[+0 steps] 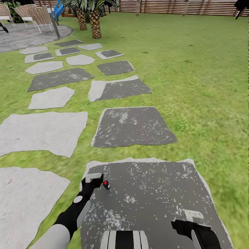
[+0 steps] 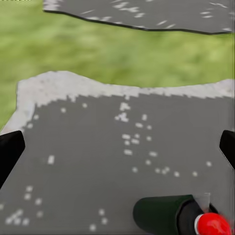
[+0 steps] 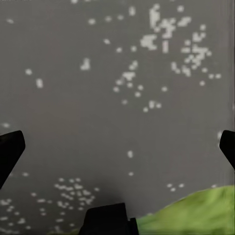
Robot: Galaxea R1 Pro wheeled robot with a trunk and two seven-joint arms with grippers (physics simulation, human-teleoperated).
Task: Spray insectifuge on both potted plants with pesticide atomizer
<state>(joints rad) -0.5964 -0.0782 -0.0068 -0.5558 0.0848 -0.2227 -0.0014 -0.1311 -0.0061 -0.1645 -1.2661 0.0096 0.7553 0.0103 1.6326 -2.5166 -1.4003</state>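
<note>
The pesticide atomizer [image 1: 106, 184], a small dark green bottle with a red tip, lies on a dark grey paving slab [image 1: 152, 193] right in front of me. My left gripper [image 1: 97, 180] hangs just beside it, open, its black fingers [image 2: 9, 149] spread wide over the slab. In the left wrist view the atomizer [image 2: 169, 214] lies low between them, touching neither. At the slab's right side my right gripper [image 1: 193, 217] is open over bare stone, with nothing between its fingers [image 3: 10, 147]. The two potted plants are out of view.
Grey stone slabs [image 1: 133, 126] lead across the lawn [image 1: 200, 76] toward two palm trunks [image 1: 95, 24]. A round paved patio [image 1: 24, 36] with wicker chairs [image 1: 39, 15] and a pole [image 1: 54, 24] lies at the far left. A brown slat fence [image 1: 166, 7] closes the back.
</note>
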